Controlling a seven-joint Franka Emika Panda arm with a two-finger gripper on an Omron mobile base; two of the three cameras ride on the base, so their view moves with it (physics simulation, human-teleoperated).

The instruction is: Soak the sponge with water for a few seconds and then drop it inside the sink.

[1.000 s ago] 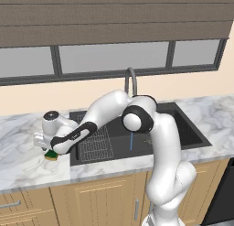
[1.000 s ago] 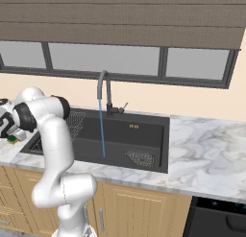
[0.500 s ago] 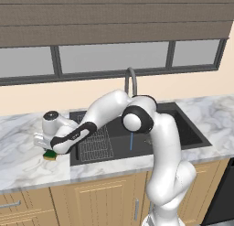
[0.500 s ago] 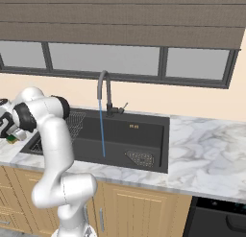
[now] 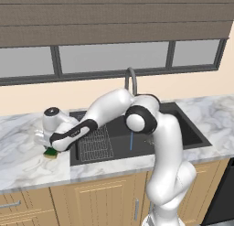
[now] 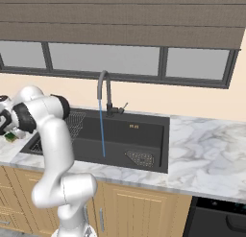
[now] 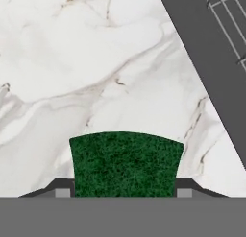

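Gripper (image 7: 125, 193) is pinched on the sponge (image 7: 126, 164) just above the counter (image 7: 72, 77) left of the sink (image 5: 183, 129). Looks light and squishy; side grip should hold.

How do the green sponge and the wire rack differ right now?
The small green-topped sponge is a solid block; the grey wire rack is an open grid and far larger. The sponge is just above the white marble counter left of the dark sink, pinched in the hand; the rack sits inside the sink's left end, untouched. Both are rectangular.
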